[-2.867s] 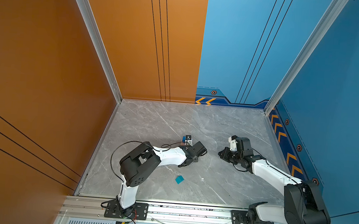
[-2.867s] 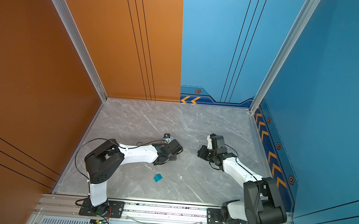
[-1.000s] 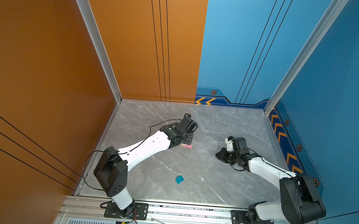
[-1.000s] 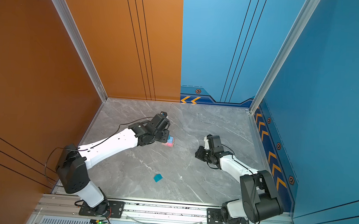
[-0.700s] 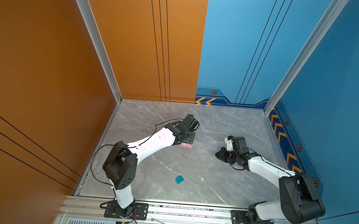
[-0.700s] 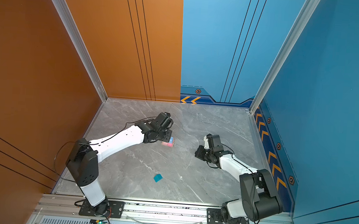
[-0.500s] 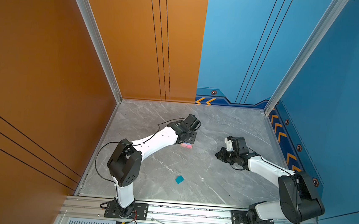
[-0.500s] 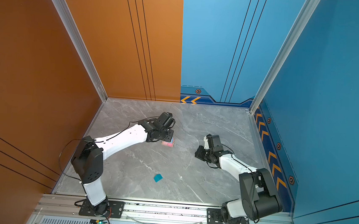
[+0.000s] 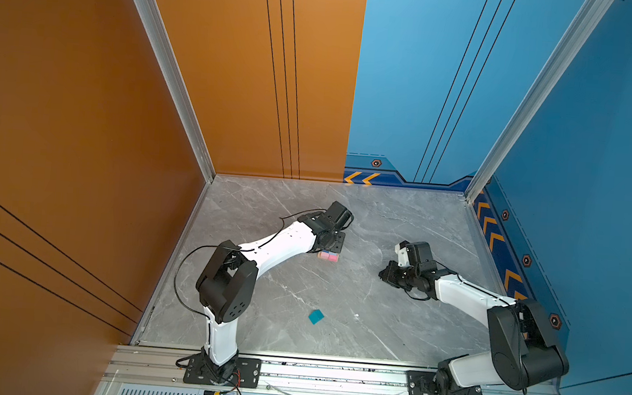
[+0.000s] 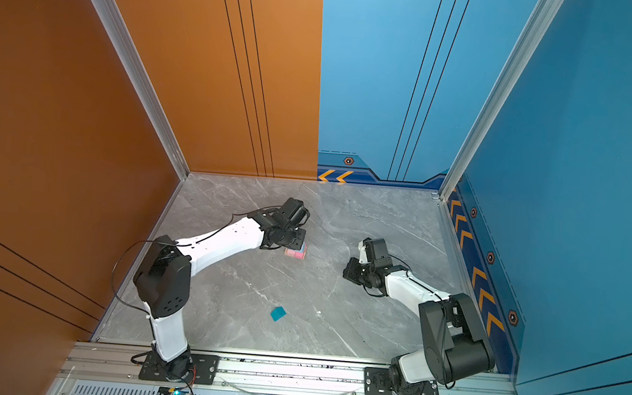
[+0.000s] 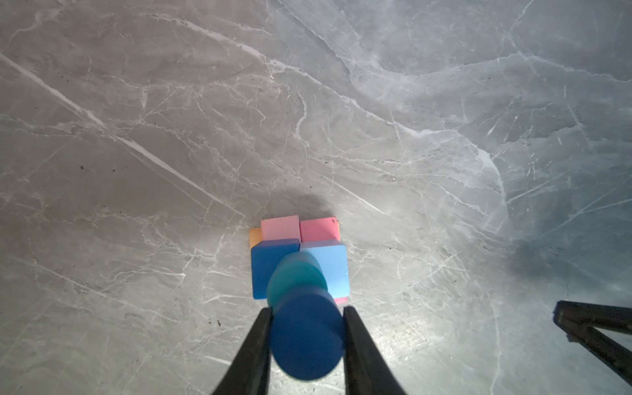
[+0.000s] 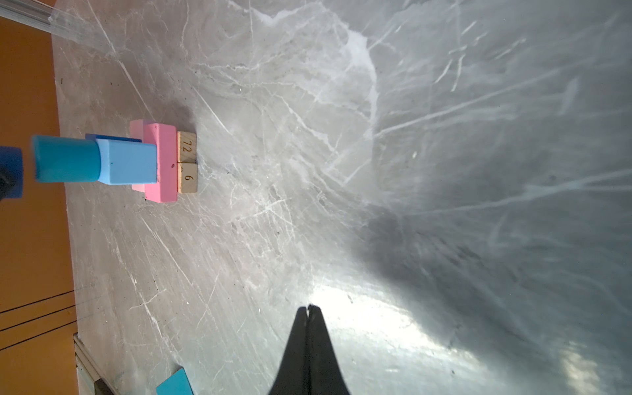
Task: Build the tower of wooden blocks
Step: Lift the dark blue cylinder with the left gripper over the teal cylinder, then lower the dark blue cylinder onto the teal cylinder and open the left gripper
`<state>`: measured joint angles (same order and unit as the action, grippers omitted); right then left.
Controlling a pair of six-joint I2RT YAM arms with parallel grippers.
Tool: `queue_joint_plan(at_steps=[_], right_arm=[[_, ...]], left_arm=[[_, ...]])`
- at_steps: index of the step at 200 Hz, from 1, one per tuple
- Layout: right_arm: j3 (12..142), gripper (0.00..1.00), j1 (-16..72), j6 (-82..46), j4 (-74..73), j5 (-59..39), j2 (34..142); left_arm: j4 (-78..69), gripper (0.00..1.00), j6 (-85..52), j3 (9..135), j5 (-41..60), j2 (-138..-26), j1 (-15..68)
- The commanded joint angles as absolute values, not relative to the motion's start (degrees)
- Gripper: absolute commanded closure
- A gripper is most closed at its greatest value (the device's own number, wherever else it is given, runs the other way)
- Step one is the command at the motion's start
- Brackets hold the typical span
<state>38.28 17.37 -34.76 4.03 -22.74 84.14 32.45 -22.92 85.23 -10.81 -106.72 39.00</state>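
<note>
The wood block tower [image 9: 328,256] stands mid-floor: two tan bars [image 12: 187,162], pink bars [image 12: 160,162] across them, then a dark-blue cube [image 11: 265,270] and a light-blue cube [image 11: 337,270], with a teal cylinder [image 11: 295,280] on top. My left gripper [image 11: 307,309] is shut on a dark-blue cylinder [image 11: 306,342] directly over the teal one. The right wrist view shows a small gap between the two cylinders. A teal cube [image 9: 316,316] lies alone nearer the front. My right gripper [image 12: 308,306] is shut and empty, low over the floor to the right of the tower.
Orange wall [image 9: 80,129] on the left, blue walls [image 9: 596,189] at the back and right. An aluminium rail [image 9: 331,373] runs along the front edge. The left arm's elbow [image 9: 226,288] stands high near the front left.
The left gripper has risen and moved back over the tower with the dark-blue cylinder, and its elbow has swung rightward. The right arm has hardly moved.
</note>
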Motion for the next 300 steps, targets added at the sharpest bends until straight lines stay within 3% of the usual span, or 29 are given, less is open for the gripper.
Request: queue_joint_plan(at_steps=[1, 93, 179, 300], right_arm=[[40.1, 1.00, 17.1, -34.5, 4.7, -23.7, 84.9], [40.2, 1.00, 17.1, -34.5, 4.5, -23.8, 85.7], [40.3, 1.00, 17.1, -34.6, 4.5, -23.9, 85.6], [40.3, 1.00, 17.0, -34.6, 4.5, -23.8, 85.6]], left_arm=[[33.3, 0.67, -22.9, 87.3, -10.3, -107.7, 38.4], [33.4, 0.65, -23.5, 87.5, -9.9, -108.7, 37.8], [33.3, 0.54, -23.7, 87.7, -9.2, -108.7, 37.7], [33.3, 0.53, -24.2, 88.4, -8.7, -108.6, 37.5]])
